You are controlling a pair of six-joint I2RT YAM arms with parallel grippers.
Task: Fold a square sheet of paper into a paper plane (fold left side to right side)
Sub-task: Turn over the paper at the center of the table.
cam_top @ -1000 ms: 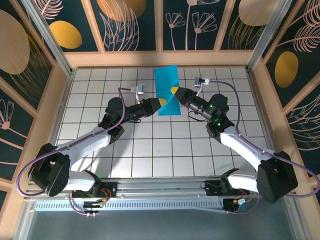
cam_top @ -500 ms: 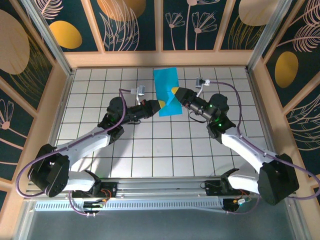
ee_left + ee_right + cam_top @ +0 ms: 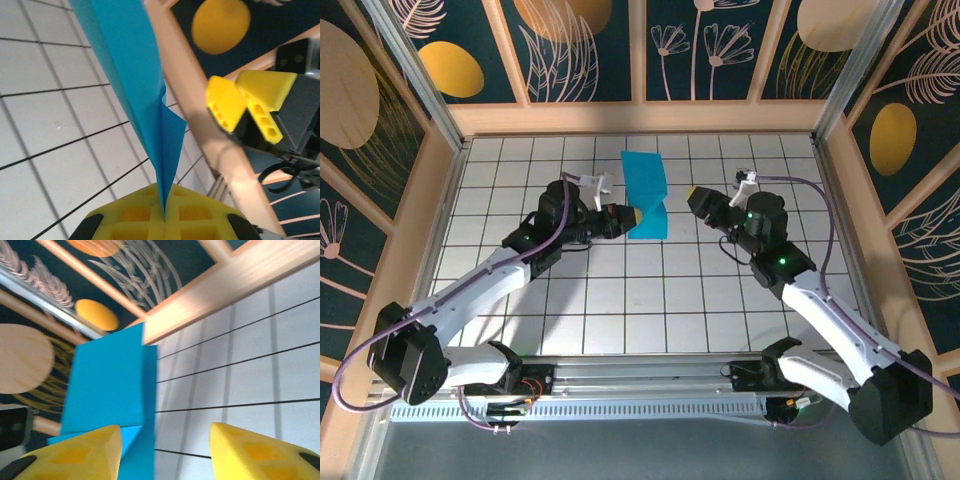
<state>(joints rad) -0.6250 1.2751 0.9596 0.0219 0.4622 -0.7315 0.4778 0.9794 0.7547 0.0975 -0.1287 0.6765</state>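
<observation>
My left gripper (image 3: 164,216) is clenched on an edge of the thin, bright cyan-blue square sheet of paper (image 3: 137,80), which stands half-folded over the far middle of the white tiled table (image 3: 620,300). My right gripper (image 3: 165,450) hangs near it with jaws apart, holding nothing. I judge the left-to-right fold is underway; the next move calls for laying the flap flat and pressing the crease
</observation>
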